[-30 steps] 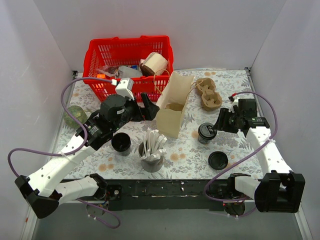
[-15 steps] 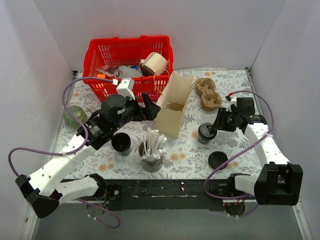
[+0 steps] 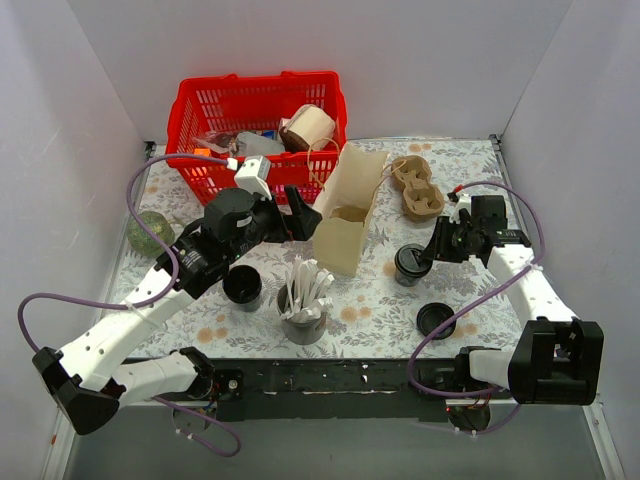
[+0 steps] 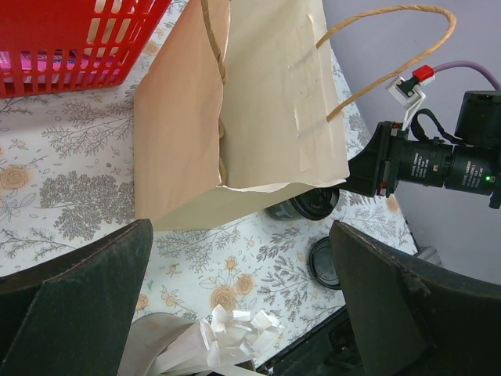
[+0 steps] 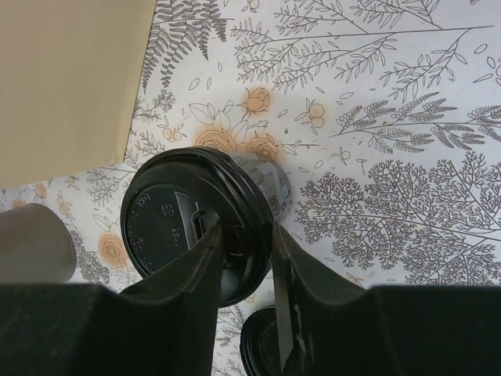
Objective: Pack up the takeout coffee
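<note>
Right pincer (image 5: pixel 246 239) sits low at the coffee (image 5: pixel 176 223). Its two fingers (image 5: pixel 196 266) are close together around the edge of the black lid, one over the top and one outside the rim. They look like they touch it, but I cannot tell if the squeeze is tight yet. From above, the coffee stands upright on the table (image 3: pixel 470 170), at 4 o'clock from the bag (image 3: pixel 345 215) and near it. A loose lid (image 3: pixel 436 320) lies flat at 5 o'clock from the coffee. The bag stands with its mouth open at the top. Left pincer (image 4: pixel 241 235) is wide open and holds nothing. It hangs just beside the bag, at 9 o'clock from it. So the job has only begun, I think. The coffee is not lifted and not in the bag. What is left is to get a firm hold, lift the coffee, carry it toward 10 o'clock, and lower it into the bag without tipping it.
</note>
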